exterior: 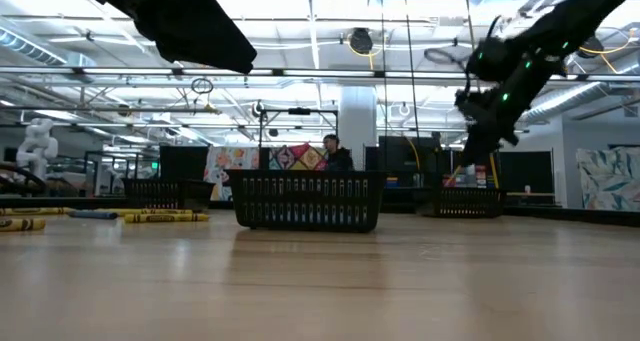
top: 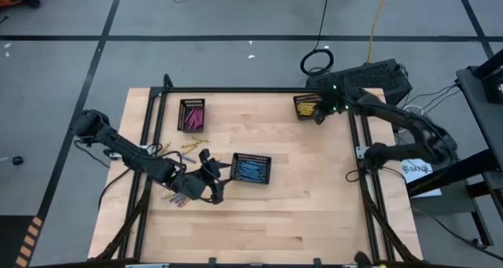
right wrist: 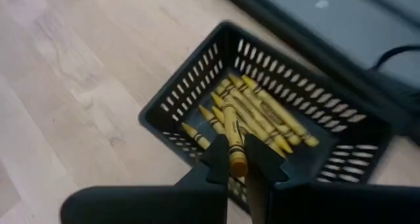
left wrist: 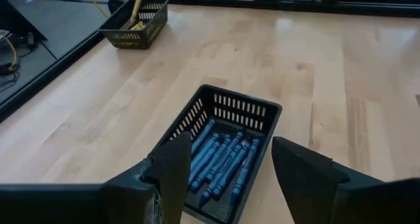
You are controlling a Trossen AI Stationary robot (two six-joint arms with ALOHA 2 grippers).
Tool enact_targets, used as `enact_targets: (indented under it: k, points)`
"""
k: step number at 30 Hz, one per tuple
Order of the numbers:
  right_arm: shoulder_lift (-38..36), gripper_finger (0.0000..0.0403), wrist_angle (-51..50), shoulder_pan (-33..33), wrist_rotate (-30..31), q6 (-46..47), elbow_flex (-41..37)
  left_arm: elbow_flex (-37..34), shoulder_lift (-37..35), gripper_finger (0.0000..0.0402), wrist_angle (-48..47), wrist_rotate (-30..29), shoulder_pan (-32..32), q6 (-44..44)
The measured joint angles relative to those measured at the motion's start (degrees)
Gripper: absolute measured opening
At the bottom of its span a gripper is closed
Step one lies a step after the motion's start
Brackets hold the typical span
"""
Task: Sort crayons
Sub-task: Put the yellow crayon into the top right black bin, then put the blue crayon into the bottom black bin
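Observation:
My right gripper (right wrist: 239,159) is shut on a yellow crayon (right wrist: 231,129) over the black mesh tray of yellow crayons (right wrist: 262,115) at the table's far right (top: 306,105). In the low view it (exterior: 484,133) hangs above that tray (exterior: 465,201). My left gripper (left wrist: 230,175) is open and empty, just left of the tray of blue crayons (left wrist: 220,159), which sits at the table's middle (top: 251,167). A third tray holds pink crayons (top: 192,115). Loose yellow crayons (top: 192,148) and mixed ones (top: 177,197) lie flat on the table by my left gripper (top: 217,176). My right gripper pinches the yellow crayon between its two fingers at the crayon's near end (right wrist: 237,163). The crayon lies along the fingers and sticks out past their tips, pointing down toward the crayons in the tray. Whether its far tip touches them, I cannot tell.
A black frame rail (top: 236,89) runs along the table's far edge and down both sides. Bare wood lies at the near middle and right (top: 314,213). In the low view, loose crayons (exterior: 160,217) lie at the left and a person (exterior: 335,156) sits far behind the table.

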Motion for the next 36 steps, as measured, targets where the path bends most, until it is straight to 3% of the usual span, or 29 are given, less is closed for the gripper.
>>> enact_targets:
  k: [5, 10, 15, 18, 23, 30, 36]
  points:
    - [8.96, 0.0005, 3.60, -4.25, -9.14, -1.45, 2.67, 0.00, -0.01, 0.0215, -0.02, 0.00, -0.02, -0.28]
    - [12.34, 0.0034, 1.69, -5.58, -9.73, -3.17, 5.93, 0.00, 0.00, 0.0215, -0.02, 0.00, -0.09, -0.33]
    - [11.50, 0.0098, -2.51, -6.80, -8.24, -5.27, 8.04, 0.00, 0.01, 0.0215, -0.02, 0.02, -0.09, -0.35]
    - [9.70, 0.0130, -4.92, -7.11, -2.98, -5.94, 9.60, 0.00, 0.00, 0.0215, -0.04, 0.01, -0.09, -0.35]
    - [3.02, 0.0148, -5.55, -6.04, -2.89, -5.48, 10.39, 0.00, 0.01, 0.0215, -0.05, 0.01, -0.08, -0.35]
    - [-7.79, 0.0132, 0.14, 7.27, -7.87, 1.87, 6.04, 0.00, 0.01, 0.0215, -0.02, -0.19, -0.07, -1.28]
    - [-12.69, 0.0118, 23.79, 25.11, -7.64, 11.98, -7.46, 0.00, 0.00, 0.0215, -0.70, -0.81, -0.07, -5.25]
